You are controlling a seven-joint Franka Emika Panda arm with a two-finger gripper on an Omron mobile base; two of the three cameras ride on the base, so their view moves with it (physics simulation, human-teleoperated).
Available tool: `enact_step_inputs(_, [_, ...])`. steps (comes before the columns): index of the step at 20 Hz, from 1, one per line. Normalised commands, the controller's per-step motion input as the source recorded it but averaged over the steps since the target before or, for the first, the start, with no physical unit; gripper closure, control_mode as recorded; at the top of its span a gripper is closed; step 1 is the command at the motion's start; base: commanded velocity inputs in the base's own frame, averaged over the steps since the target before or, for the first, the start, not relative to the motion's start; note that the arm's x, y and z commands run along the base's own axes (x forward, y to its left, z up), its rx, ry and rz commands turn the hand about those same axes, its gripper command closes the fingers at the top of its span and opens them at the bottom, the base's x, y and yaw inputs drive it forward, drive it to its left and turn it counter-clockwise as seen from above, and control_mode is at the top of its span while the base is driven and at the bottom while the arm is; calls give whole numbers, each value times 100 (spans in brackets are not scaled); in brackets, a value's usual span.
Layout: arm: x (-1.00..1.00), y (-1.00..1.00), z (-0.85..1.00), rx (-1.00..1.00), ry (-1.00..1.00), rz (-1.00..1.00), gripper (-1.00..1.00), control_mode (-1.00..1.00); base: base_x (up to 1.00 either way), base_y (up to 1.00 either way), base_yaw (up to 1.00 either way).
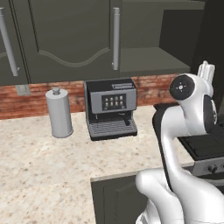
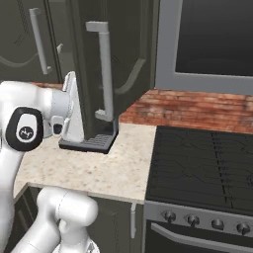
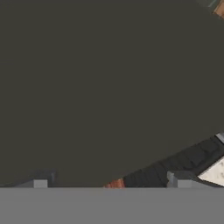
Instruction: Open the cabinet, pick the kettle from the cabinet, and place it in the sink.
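The dark grey-green wall cabinet runs along the top of the left base view. Its right compartment stands open and shows a plain bare shelf. That compartment's door is swung out toward me, its silver bar handle facing right. My white hand is raised beside this door, just under shelf height. In the hand view, the gripper is open, its fingertips wide apart, close against a flat dark surface. The kettle and the sink are out of view.
A black coffee machine and a tall grey cylinder with a knob stand on the speckled counter against the brick wall. A black stove lies to the right, below a dark grey-framed panel.
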Motion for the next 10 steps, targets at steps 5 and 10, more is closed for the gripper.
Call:
enact_step_inputs(5, [-31,-52,13,0,0,0,-100,-100,0,0,0])
enact_step_inputs(10, [-27,-54,14,0,0,0,-100,-100,0,0,0])
